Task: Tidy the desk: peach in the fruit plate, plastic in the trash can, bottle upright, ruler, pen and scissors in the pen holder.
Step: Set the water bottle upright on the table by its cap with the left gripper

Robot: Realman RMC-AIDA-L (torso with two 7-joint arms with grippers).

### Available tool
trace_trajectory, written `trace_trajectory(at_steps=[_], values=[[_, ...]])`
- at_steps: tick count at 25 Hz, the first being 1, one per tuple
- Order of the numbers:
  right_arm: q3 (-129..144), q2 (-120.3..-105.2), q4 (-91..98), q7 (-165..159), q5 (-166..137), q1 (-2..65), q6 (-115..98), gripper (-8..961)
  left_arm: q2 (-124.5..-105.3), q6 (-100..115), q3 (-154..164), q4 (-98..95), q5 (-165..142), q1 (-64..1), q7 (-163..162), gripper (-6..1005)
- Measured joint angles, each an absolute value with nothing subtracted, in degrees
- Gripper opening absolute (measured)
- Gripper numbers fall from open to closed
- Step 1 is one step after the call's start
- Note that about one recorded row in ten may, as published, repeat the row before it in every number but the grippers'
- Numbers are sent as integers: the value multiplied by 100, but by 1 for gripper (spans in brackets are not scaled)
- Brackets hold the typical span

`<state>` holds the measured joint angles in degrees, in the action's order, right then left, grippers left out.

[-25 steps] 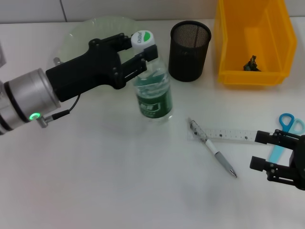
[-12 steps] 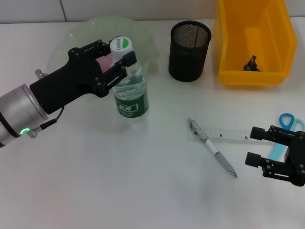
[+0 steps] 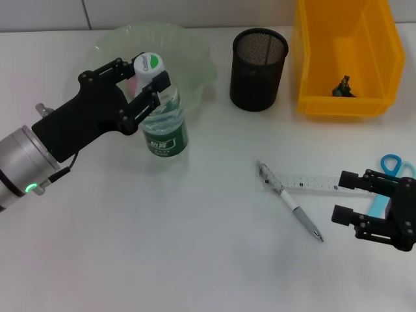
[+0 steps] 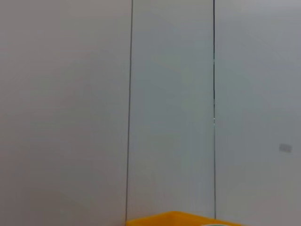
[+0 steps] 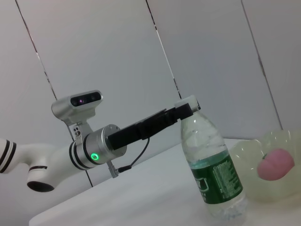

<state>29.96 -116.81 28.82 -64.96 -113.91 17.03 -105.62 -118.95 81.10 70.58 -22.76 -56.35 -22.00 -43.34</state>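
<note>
The clear plastic water bottle with a green label and white cap (image 3: 162, 114) stands upright on the white desk (image 3: 162, 247), its long axis vertical, just in front of the pale translucent fruit plate (image 3: 195, 52) that holds the pink peach (image 5: 275, 165). The left gripper (image 3: 140, 88) closes its black fingers (image 3: 153, 91) on the bottle's neck just under the cap, reaching in level from the robot's left, so letting go calls for opening sideways without tipping it. The right gripper (image 3: 354, 198) hovers low with its fingers spread, holding nothing, right by the clear plastic ruler (image 3: 305, 184), the silver pen (image 3: 292, 208) and the blue-handled scissors (image 3: 390, 182); it is far nearer these than the left. The black mesh pen holder (image 3: 259, 58) stands beyond them, beside the yellow plastic bin (image 3: 344, 58).
</note>
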Motion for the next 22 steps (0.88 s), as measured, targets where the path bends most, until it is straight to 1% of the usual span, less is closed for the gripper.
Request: trace_trajectory(at_steps=[11,14,22], values=[[2997,-11680,2827,-6471,-11413,1744,-10554,742,-11907,8127,7069,-2032,-5390,-2217,-4234,473],[2997,-11680,2826,-6463,-11416,1743,-10555,742,-11902,8150,7087,-2026,-5390,-2216,-4232,634],[2997,-11680,2829,-6454,-11420,1720,-10571,742,-11907,8352,7048,-2022,-5390,-2175,-4221,635]])
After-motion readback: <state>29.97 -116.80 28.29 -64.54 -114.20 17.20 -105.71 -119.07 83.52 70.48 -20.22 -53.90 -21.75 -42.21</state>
